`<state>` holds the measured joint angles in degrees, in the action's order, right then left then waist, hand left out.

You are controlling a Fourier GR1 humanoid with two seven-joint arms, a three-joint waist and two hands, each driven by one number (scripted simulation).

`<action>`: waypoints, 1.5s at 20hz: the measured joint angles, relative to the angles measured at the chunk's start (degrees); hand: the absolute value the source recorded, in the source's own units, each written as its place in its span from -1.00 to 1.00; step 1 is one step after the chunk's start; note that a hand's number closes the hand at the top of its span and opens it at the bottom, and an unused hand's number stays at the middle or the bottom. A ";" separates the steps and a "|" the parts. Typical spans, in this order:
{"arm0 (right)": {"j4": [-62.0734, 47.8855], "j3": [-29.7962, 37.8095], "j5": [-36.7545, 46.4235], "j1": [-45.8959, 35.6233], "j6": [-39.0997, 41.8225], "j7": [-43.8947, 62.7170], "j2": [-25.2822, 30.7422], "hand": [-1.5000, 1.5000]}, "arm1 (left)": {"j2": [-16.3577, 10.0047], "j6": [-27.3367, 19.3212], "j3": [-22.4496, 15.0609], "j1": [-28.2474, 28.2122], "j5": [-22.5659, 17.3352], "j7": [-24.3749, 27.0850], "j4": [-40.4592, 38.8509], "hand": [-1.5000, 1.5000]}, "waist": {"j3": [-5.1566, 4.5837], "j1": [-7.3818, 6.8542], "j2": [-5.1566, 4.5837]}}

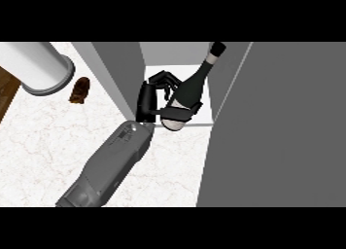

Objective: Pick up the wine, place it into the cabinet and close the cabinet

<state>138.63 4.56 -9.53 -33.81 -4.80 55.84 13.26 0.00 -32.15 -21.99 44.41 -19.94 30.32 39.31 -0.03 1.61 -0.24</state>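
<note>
The wine bottle point(192, 86) is dark with a pale base and a lighter neck. It leans inside the open cabinet point(115, 73), base near the front edge of the white shelf point(153, 72), neck pointing to the back right. My left hand point(147, 99) is shut on the bottle from its left side: the thumb crosses the lower body and the fingers curl behind it. The forearm comes in from the lower left. The cabinet's grey door point(290, 126) stands open at the right. My right hand does not show.
A white cylinder point(32, 63) stands at the upper left on the marble counter point(54, 141). A small brown object point(79, 90) lies beside it. Wooden floor point(0, 97) shows past the counter's left edge.
</note>
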 measured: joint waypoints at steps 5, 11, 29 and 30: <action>-0.31 0.80 -0.90 0.07 0.75 -0.34 0.16 -1.00 | 0.00 -0.24 0.85 2.10 -3.09 5.28 -6.15 1.00 | 0.00 0.38 -0.11; -0.46 0.42 -1.22 0.45 0.85 -0.79 -0.61 -1.00 | 0.00 1.26 2.64 4.64 -8.29 8.98 -10.37 1.00 | -0.02 0.65 -0.20; -0.81 -1.57 -1.52 -0.12 0.96 -1.90 -1.72 -1.00 | -0.21 2.63 9.79 16.70 -12.33 13.57 -29.13 1.00 | -0.02 2.00 -0.84; -0.78 -1.88 -1.51 -0.39 0.91 -1.88 -1.76 -1.00 | -0.24 1.66 9.73 17.44 -11.94 13.43 -30.10 1.00 | -0.03 2.21 -0.90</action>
<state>137.85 2.68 -11.04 -34.20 -3.89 53.96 11.50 -0.24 -30.49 -12.26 61.85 -31.88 43.75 9.21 -0.05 3.82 -1.13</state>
